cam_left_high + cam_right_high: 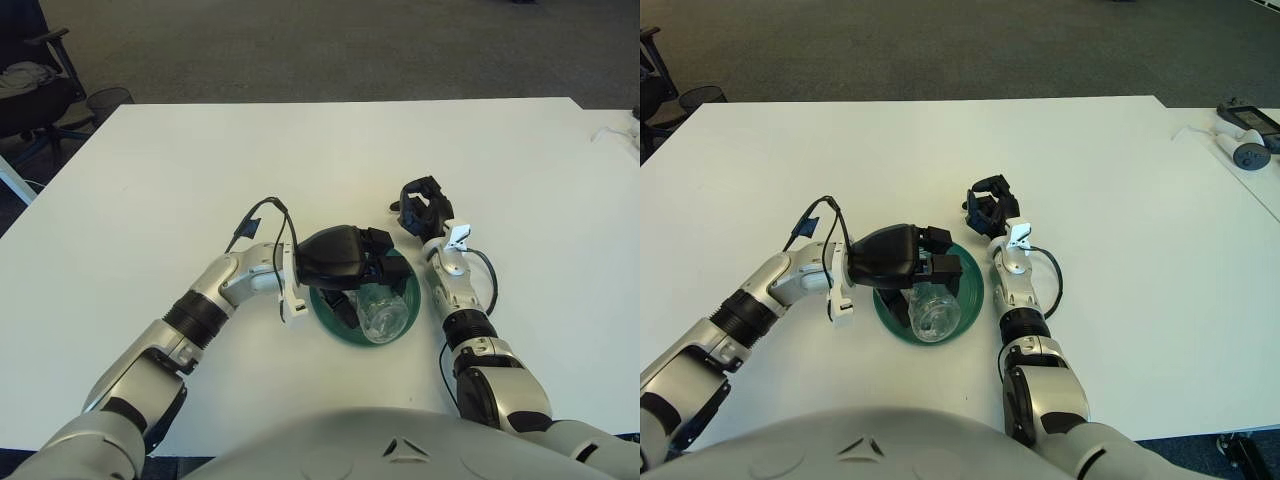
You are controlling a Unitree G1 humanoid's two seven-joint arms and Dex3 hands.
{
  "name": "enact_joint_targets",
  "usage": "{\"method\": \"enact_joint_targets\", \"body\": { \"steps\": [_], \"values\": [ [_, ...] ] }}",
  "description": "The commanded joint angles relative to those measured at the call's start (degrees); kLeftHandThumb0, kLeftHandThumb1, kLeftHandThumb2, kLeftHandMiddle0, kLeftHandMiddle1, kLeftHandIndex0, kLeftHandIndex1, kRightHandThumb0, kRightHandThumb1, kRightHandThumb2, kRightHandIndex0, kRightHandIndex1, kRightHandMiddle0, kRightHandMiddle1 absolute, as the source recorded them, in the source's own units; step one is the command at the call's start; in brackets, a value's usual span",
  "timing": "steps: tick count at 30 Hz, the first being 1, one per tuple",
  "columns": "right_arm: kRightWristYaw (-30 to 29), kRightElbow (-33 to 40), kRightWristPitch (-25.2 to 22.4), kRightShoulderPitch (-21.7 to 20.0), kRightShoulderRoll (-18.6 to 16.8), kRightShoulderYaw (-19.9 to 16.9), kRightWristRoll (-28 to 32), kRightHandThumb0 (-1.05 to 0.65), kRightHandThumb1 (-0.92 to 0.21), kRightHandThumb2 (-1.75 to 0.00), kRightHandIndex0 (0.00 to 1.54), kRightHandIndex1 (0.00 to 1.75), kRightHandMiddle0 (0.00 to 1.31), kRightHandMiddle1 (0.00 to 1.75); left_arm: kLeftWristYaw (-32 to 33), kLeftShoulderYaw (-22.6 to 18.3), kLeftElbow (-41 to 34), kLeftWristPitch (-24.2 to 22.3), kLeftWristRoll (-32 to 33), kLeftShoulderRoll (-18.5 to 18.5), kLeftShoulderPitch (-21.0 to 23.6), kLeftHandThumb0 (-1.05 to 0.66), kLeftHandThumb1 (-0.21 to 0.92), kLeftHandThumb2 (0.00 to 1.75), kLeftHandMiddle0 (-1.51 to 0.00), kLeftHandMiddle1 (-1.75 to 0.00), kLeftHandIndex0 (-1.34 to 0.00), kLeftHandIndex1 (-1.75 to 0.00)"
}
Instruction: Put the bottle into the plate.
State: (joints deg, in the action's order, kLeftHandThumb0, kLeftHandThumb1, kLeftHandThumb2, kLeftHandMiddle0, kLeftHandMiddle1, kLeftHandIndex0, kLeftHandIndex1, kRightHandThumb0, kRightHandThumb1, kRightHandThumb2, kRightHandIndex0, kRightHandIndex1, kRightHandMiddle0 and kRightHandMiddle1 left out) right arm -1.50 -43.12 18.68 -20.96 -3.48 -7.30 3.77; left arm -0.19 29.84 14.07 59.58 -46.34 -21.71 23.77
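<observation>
Left eye view: my left hand (pixel 345 262) is over the round dark-green plate (pixel 408 300) near the middle of the white table (pixel 150 180), fingers curled around the clear plastic bottle (pixel 376 311), which is held tilted just above the plate. My right hand (pixel 424 208) shows just beyond the plate's right edge, fingers curled, holding nothing.

Right eye view: the bottle (pixel 934 312) is held over the near part of the plate (pixel 971 288), my left hand (pixel 902 258) gripping its far end.
</observation>
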Motion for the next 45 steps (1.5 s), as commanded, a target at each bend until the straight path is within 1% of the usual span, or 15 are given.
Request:
{"method": "enact_joint_targets", "body": {
  "steps": [1, 7, 15, 19, 29, 32, 35, 37, 38, 39, 40, 41, 42, 43, 45],
  "values": [
    [-0.44, -2.46, -5.44, 4.99, -0.87, 0.06, 0.36, -0.01, -0.65, -0.8, 0.47, 1.43, 0.31, 1.74, 3.73, -0.84, 1.24, 0.52, -4.35, -0.69, 1.99, -0.4, 0.54, 1.03, -0.84, -1.75, -0.44, -1.75],
    [-0.25, -1.74, -5.77, 5.4, -1.04, 0.14, 0.61, -0.01, -0.65, -0.8, 0.47, 1.43, 0.31, 1.73, 8.44, -0.45, 2.08, 0.13, -8.88, -1.02, 2.75, -0.4, 0.59, 0.97, -0.78, -1.75, -0.4, -1.75],
    [0.02, 0.08, -5.64, 6.56, -1.55, 0.66, 0.61, -0.01, -0.68, -0.78, 0.45, 1.44, 0.29, 1.75, 12.8, 0.62, 1.33, -2.48, -15.01, -2.08, 3.22, -0.39, 0.61, 0.93, -0.71, -1.75, -0.39, -1.75],
    [-0.17, 0.77, -5.86, 6.92, -1.9, 0.66, 0.88, -0.01, -0.66, -0.8, 0.46, 1.45, 0.29, 1.74, 14.82, 1.36, 1.25, -3.77, -17.58, -2.78, 3.87, -0.39, 0.61, 0.94, -0.7, -1.75, -0.39, -1.75],
    [-0.39, 1.15, -6.23, 7.16, -2.37, 0.31, 1.02, -0.01, -0.61, -0.86, 0.49, 1.46, 0.31, 1.73, 14.22, 2.43, 0.01, -5.73, -17.38, -4.22, 4.01, -0.39, 0.62, 0.93, -0.68, -1.75, -0.38, -1.75],
    [-0.61, 0.93, -5.88, 7.19, -2.42, 0.36, 0.7, -0.01, -0.63, -0.84, 0.48, 1.44, 0.3, 1.74, 14.39, 2.19, -0.37, -6.04, -16.29, -4.2, 3.63, -0.39, 0.62, 0.92, -0.67, -1.75, -0.38, -1.75],
    [-1.03, 1.04, -5.64, 7.25, -2.52, 0.33, 0.58, -0.01, -0.65, -0.81, 0.47, 1.43, 0.3, 1.74, 15.32, 2.11, -0.11, -6.01, -15.53, -3.95, 3.32, -0.38, 0.71, 0.8, -0.62, -1.75, -0.32, -1.75],
    [-1.99, 1.1, -5.13, 7.33, -2.77, 0.29, 0.3, -0.01, -0.66, -0.8, 0.47, 1.43, 0.3, 1.74, 15.66, 2.16, -0.34, -5.81, -15.55, -4.24, 3.34, -0.37, 0.81, 0.66, -0.53, -1.75, -0.27, -1.75],
    [-2.71, -0.44, -4.52, 6.63, -2.56, -0.02, 0.13, -0.01, -0.66, -0.8, 0.47, 1.43, 0.3, 1.74, 15.87, 2.18, -0.91, -5.95, -16.31, -4.75, 3.39, -0.47, 0.83, 0.7, -0.43, -1.58, -0.21, -1.63],
    [-3.18, -1.61, -4.12, 6.08, -2.38, -0.23, 0.02, -0.01, -0.66, -0.8, 0.46, 1.43, 0.3, 1.74, 15.96, 2.21, -1.33, -6.1, -16.89, -5.13, 3.43, -0.62, 0.87, 0.77, -0.31, -1.19, -0.14, -1.31],
    [-3.63, -5.16, -3.6, 4.38, -1.64, -0.75, -0.03, -0.01, -0.66, -0.8, 0.46, 1.43, 0.3, 1.74, 16.34, 2.22, -1.79, -6.37, -17.89, -5.7, 3.55, -0.72, 0.89, 0.82, -0.27, -0.88, -0.09, -1.1],
    [-3.84, -7.75, -3.22, 3.13, -1.1, -1.11, -0.03, -0.01, -0.66, -0.79, 0.46, 1.43, 0.3, 1.74, 16.65, 2.24, -2.03, -6.57, -18.52, -6.06, 3.63, -0.77, 0.89, 0.85, -0.25, -0.75, -0.07, -0.97],
    [-4.16, -11.18, -3.21, 1.39, -0.55, -1.56, 0.05, -0.01, -0.66, -0.79, 0.46, 1.43, 0.31, 1.74, 17.1, 2.25, -2.19, -6.83, -19.26, -6.45, 3.78, -0.83, 0.9, 0.89, -0.22, -0.52, -0.04, -0.77],
    [-4.42, -13.65, -3.11, 0.13, -0.24, -1.85, 0.09, -0.01, -0.66, -0.79, 0.45, 1.44, 0.31, 1.73, 17.52, 2.26, -2.23, -6.99, -19.78, -6.76, 3.88, -0.89, 0.91, 0.92, -0.19, -0.36, -0.03, -0.6],
    [-5.18, -18.09, -2.57, -1.72, -0.06, -2.35, 0.16, -0.01, -0.67, -0.79, 0.43, 1.46, 0.31, 1.73, 18.76, 2.32, -2.54, -7.76, -21.44, -7.25, 4.12, -0.95, 0.92, 0.96, -0.16, -0.21, -0.01, -0.42]
  ]
}}
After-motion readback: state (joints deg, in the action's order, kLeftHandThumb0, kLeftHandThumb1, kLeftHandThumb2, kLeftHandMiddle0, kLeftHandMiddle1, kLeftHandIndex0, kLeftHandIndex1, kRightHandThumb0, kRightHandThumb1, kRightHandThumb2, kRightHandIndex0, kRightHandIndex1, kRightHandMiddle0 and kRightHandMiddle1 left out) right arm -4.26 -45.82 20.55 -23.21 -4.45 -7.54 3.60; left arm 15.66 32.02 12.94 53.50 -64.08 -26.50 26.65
